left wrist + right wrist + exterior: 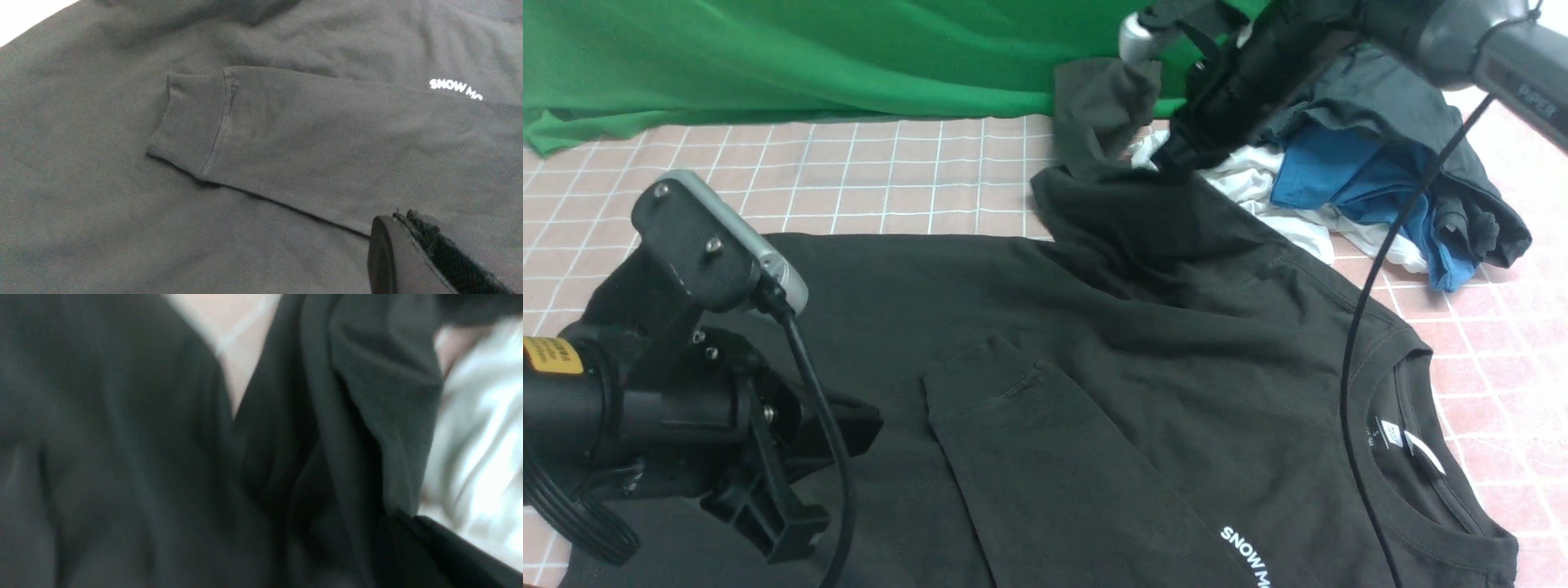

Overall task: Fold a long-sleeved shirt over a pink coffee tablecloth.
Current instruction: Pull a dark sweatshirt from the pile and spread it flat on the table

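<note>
Black, matte, soft-looking cotton knit with a ribbed crew neck: that's the long-sleeved shirt [1143,343]. We see it spread flat across the pink coffee tablecloth [866,171], collar toward the robot's right. The cloth is dusty pink with thin white lines making small squares.

The near sleeve [1054,474] is folded in over the body, and its ribbed cuff [980,384] lies around mid-chest. The far sleeve [1107,106] is rumpled and stands up in a fold at the shirt's far edge. The right claw [1172,163] is right next to it, clenched on the shirt fabric there as far as we can make out.

Writing-wise, the white lettering [1245,555] on the chest reads "SNOW M" before the front view cuts it off. The left wrist view gets us one more letter, "SNOW MO". The white neck label [1409,441] sits inside the collar, print too small for us to read. The right arm [1527,82] has what looks like "PIPER" on it.

At the back there's a smooth, draped green cloth [768,57]. Far right is a heap: a dark grey garment [1405,106], some blue cloth [1347,175] and a crumpled white garment [1258,188] right beside the shirt.

Only the left wrist view shows the cuff's stitched seam up close. It also shows the left claw [408,245], jaws pressed together on nothing, over the near sleeve. The right wrist view is blurry: dark folds, a sliver of pink grid, and white fabric to one side.
</note>
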Available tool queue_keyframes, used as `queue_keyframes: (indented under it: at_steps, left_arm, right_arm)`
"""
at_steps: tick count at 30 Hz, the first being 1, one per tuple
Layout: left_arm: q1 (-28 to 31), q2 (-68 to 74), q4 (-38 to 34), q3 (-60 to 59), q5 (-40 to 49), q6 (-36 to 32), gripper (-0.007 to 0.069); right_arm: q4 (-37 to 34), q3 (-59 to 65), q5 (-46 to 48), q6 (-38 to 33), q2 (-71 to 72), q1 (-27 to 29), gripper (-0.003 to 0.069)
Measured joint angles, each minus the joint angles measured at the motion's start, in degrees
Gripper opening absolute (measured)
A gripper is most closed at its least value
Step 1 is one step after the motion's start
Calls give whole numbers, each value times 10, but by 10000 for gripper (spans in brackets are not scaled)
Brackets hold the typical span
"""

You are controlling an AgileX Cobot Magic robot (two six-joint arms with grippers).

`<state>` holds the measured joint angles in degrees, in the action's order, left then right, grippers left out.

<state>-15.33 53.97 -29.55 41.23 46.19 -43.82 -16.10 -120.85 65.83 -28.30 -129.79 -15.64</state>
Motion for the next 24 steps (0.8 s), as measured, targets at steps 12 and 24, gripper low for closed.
queue_keyframes:
  at_steps: [12, 24]
  left_arm:
    - [0, 0, 28, 0, 0, -4, 17]
    - [0, 0, 32, 0, -3, -4, 17]
  right_arm:
    - [7, 75, 24, 66, -3, 8, 178]
    - [8, -64, -212, 76, -17, -1, 576]
